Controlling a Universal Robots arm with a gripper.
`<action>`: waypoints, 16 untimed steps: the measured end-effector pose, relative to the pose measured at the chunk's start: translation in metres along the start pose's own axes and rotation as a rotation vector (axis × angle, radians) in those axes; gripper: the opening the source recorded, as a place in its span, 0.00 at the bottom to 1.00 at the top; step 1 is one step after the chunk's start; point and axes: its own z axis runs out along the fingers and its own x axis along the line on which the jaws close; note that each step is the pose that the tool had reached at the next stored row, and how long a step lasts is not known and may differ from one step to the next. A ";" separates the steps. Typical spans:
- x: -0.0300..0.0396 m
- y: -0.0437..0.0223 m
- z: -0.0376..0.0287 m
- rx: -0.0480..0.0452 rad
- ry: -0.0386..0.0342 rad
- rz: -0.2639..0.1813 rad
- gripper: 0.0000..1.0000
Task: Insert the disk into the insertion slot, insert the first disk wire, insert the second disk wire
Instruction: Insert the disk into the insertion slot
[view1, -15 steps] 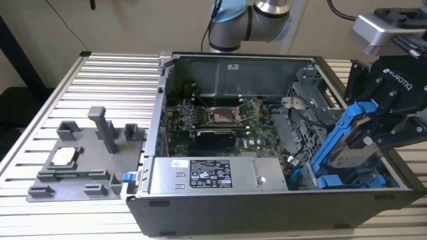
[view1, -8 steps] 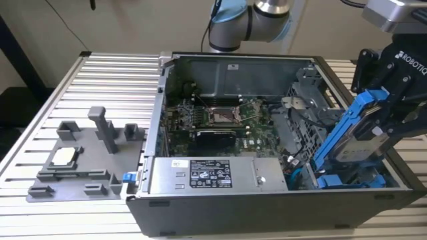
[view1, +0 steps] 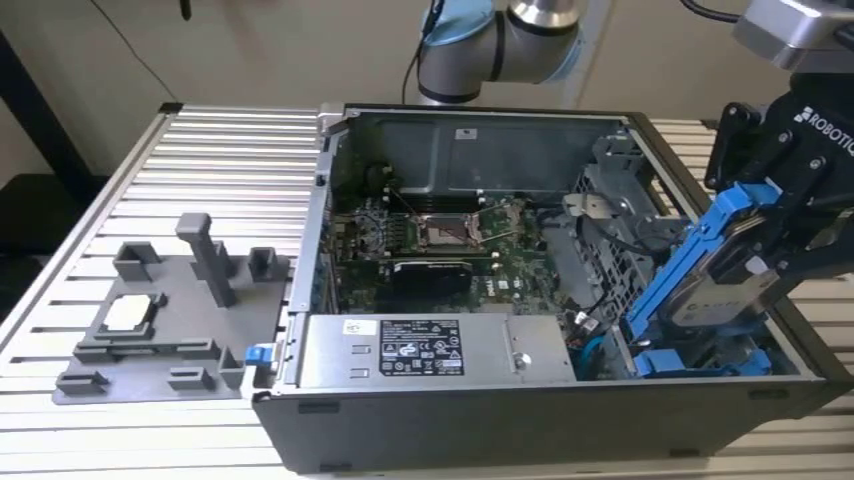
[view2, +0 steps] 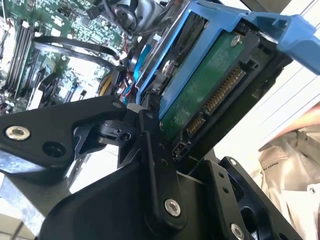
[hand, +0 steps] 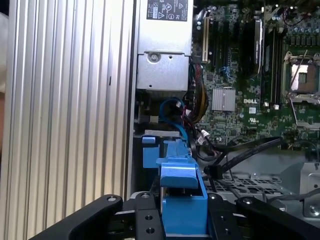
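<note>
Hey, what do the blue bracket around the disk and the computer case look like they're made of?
Blue bracket around the disk: likely moulded plastic, with a uniform bright colour and soft sheen. Computer case: probably sheet metal, with thin folded grey walls and a matte finish.

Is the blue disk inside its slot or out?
Not in yet: the gripper holds the disk tilted, most of it sticking up above the computer case.

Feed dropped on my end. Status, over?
Gripper shut on the disk. Disk tilted, lower end inside the computer case, not seated. Black cable close beside it.
</note>
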 end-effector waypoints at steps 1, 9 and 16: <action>0.0000 -0.0005 0.0009 -0.0034 0.0000 0.000 0.33; 0.0001 -0.0036 0.0104 -0.0185 -0.0006 0.000 0.33; 0.0003 -0.0078 0.0173 -0.0208 -0.0007 0.000 0.33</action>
